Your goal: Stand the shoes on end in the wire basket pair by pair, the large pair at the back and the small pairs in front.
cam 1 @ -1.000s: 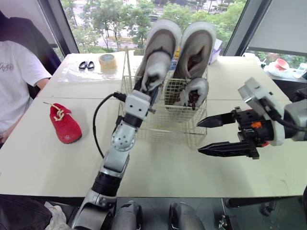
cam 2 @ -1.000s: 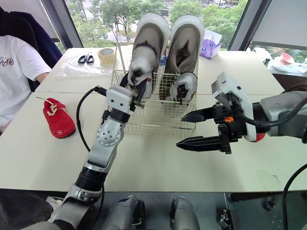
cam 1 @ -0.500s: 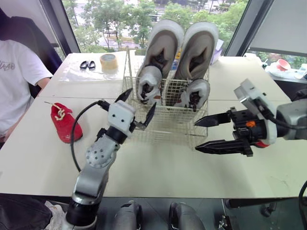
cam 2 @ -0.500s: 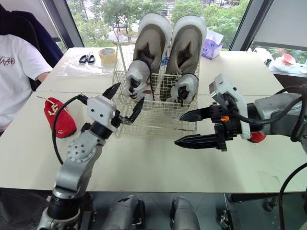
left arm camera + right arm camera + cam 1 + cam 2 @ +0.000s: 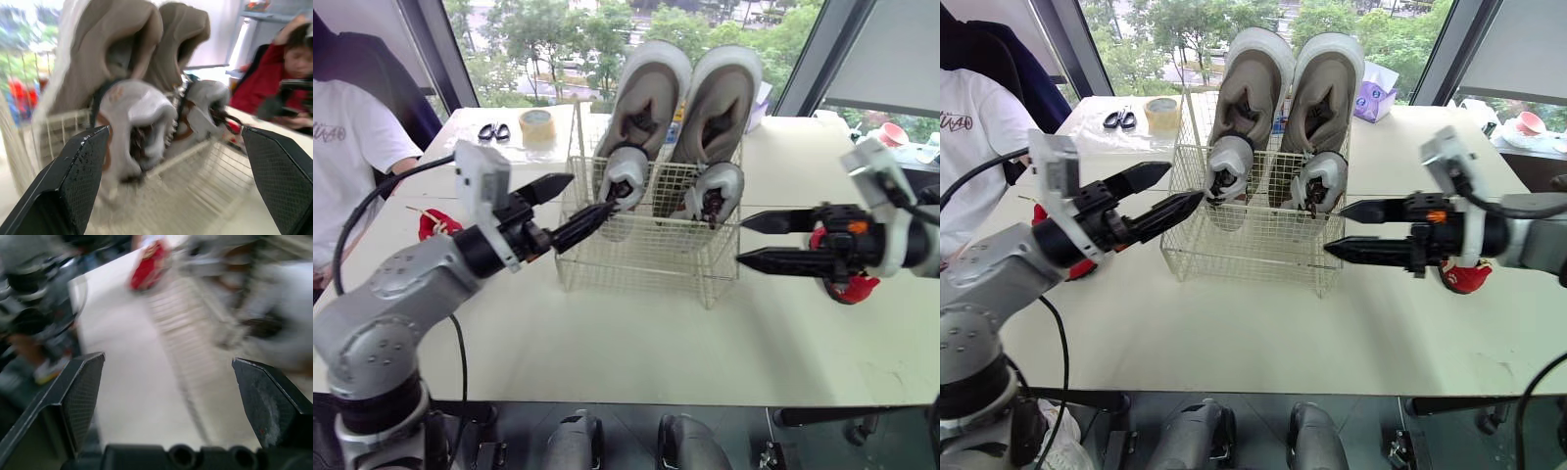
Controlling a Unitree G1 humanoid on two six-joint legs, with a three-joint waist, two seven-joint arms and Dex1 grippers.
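The wire basket [image 5: 646, 257] stands mid-table. A large grey-tan pair [image 5: 646, 93] stands on end at its back. A small grey pair [image 5: 625, 174] stands in front of it, seen close in the left wrist view [image 5: 132, 132]. My left gripper [image 5: 592, 192] is open at the basket's left front corner, holding nothing. My right gripper [image 5: 740, 240] is open just right of the basket, also holding nothing. One red shoe [image 5: 431, 223] lies left, half hidden by my left arm. Another red shoe [image 5: 1464, 279] lies right, behind my right gripper.
Scissors [image 5: 490, 131] and a tape roll [image 5: 533, 125] lie at the back left. A person in a white shirt [image 5: 352, 157] sits at the left edge. A purple tissue pack [image 5: 1368, 98] lies behind the basket. Another person in red [image 5: 288, 88] appears in the left wrist view.
My left gripper let go of the left small grey shoe, now standing in the basket, and drew back leftward, open. My right gripper shifted right and slightly up, its fingers closer together.
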